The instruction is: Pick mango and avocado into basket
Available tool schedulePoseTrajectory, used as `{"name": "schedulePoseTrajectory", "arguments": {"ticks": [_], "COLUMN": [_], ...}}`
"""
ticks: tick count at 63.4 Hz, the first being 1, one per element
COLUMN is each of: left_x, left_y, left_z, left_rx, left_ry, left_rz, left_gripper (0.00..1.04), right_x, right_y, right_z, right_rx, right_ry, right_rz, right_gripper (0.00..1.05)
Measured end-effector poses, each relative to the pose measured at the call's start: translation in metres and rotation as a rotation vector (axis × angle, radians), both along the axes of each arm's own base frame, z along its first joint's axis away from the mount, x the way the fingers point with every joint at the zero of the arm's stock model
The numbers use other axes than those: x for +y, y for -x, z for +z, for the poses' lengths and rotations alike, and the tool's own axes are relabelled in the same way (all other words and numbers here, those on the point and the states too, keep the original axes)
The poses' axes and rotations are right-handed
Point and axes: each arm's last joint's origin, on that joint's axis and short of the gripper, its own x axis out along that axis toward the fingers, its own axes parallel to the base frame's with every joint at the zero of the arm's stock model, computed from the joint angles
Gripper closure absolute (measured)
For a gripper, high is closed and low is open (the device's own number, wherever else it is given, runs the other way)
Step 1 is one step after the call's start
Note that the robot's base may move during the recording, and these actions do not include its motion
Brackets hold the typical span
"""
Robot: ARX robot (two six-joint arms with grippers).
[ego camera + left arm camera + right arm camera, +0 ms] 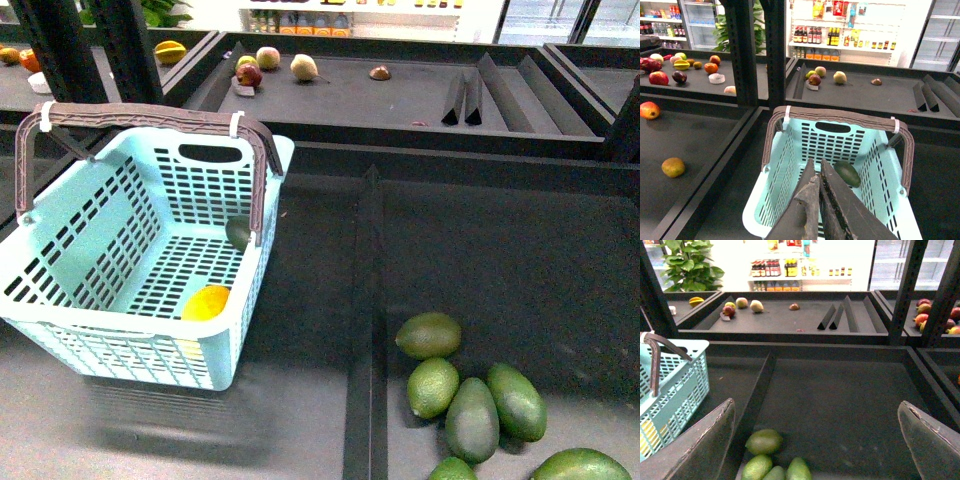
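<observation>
The pale turquoise basket (60,225) stands on the left of the dark shelf with its brown handles up. Inside it, the yellow-orange mango (205,302) lies on the slotted floor near the front wall. A dark green avocado (238,232) rests against the right wall. In the left wrist view my left gripper (815,169) is shut and empty, hanging over the basket (785,165), with the avocado (847,173) just beside its tips and the mango hidden. My right gripper (816,406) is open over the neighbouring bay, above several loose avocados (764,441). Neither gripper shows in the front view.
Several more avocados (471,418) lie in a pile in the front right bay. A raised divider (368,300) separates that bay from the basket's. The back shelf holds apples (248,73) and wedge dividers (470,95). Black posts (755,50) stand behind the basket. A yellowish fruit (673,167) lies on the left shelf.
</observation>
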Motion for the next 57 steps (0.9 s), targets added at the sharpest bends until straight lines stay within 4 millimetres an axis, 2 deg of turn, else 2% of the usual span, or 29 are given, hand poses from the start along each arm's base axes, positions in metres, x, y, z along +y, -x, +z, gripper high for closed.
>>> {"name": "schedulePoseTrajectory", "arguments": {"ticks": [9, 57], "left_x": [0.0, 0.0], "left_y": [0.011, 0.044], "left_z": [-0.012, -0.003], "left_rx": [0.007, -0.024], "left_ry": [0.0, -0.001], "left_rz": [-0.001, -0.003], "left_gripper": [1.02, 1.02], "right_x": [0.0, 0.0], "right_y": [0.0, 0.0], "right_z": [0.0, 0.0], "right_rx": [0.0, 0.0], "right_ry": [0.0, 0.0], "right_rz": [-0.001, 0.0], "right_gripper": [0.09, 0.09]}}
